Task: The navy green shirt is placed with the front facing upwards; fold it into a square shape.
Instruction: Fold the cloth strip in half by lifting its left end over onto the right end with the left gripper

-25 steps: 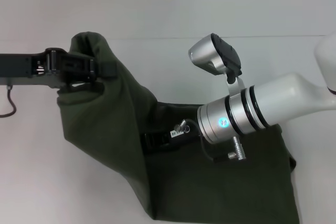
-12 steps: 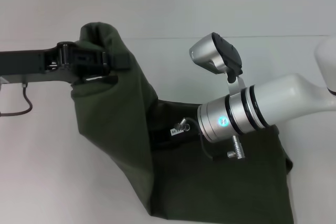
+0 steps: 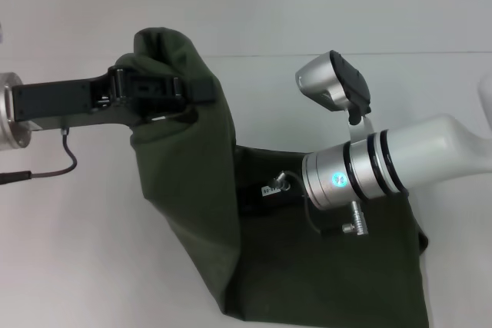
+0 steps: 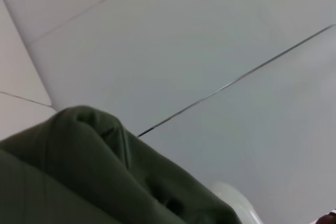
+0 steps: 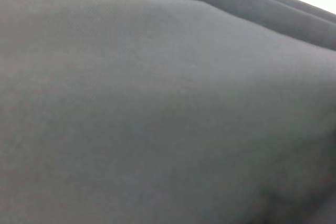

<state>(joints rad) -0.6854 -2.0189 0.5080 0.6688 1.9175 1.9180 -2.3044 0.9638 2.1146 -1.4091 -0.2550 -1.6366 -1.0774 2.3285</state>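
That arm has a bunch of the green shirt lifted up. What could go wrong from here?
The left gripper holds only a bunched edge of the navy green shirt; if the cloth slips out, the raised flap would probably drop in a crumpled heap.

The right gripper is hidden behind the raised flap, low over the flat part of the shirt. If it isn't pinning the cloth, the whole shirt might drag across the table instead of folding.

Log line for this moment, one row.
left gripper: shut on dark olive-green cotton T-shirt, edge lifted | right gripper: low on the shirt, hidden | fold: unfinished
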